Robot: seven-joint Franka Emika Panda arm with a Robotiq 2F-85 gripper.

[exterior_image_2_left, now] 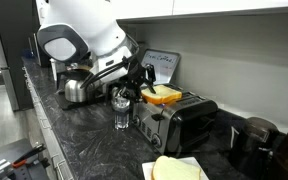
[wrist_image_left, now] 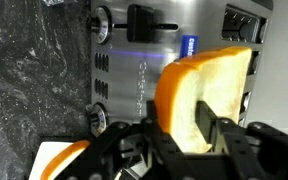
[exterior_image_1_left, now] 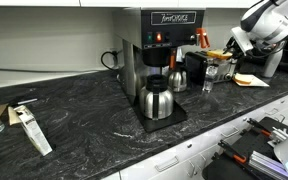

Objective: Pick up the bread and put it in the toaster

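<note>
In an exterior view the bread (exterior_image_2_left: 164,96) is at the top of the toaster (exterior_image_2_left: 184,122), over its left end. Its long axis runs roughly along the toaster's length, and the slice is tipped a little, its right end lying lower. Whether it touches the toaster top cannot be told.

In the wrist view the gripper (wrist_image_left: 191,132) has its 2 dark fingers (wrist_image_left: 214,128) still open around the bread (wrist_image_left: 209,85), 1 on each side, and the claw is closing. The toaster's (wrist_image_left: 134,50) chrome side fills the view behind.

A clear glass (exterior_image_2_left: 121,110) stands just left of the toaster on the dark marbled counter (exterior_image_2_left: 79,135), under the white arm (exterior_image_2_left: 79,35). A steel carafe (exterior_image_2_left: 79,90) sits farther left. A wider, paler flat sheet (exterior_image_2_left: 179,168) lies near the front edge. In an exterior view the coffee machine (exterior_image_1_left: 159,40) stands mid-counter with a carafe (exterior_image_1_left: 157,101) before it.

The bread is thin, with a pale face and a yellow-orange rim.
</note>
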